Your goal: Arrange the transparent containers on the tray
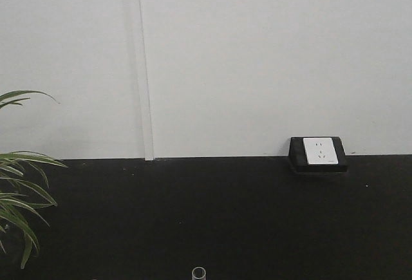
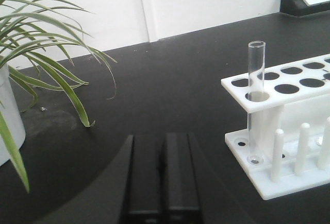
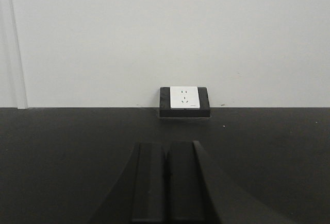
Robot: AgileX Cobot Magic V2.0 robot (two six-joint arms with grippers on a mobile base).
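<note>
The tray is out of view in all three views. My left gripper is shut, its two black fingers pressed together with nothing between them, low over the black tabletop. It sits left of a white rack. My right gripper is also shut and empty, pointing across the black tabletop toward the wall.
A white test-tube rack holds one clear test tube, whose rim also shows at the bottom of the front view. A leafy plant in a white pot stands left. A wall socket box sits at the table's back edge.
</note>
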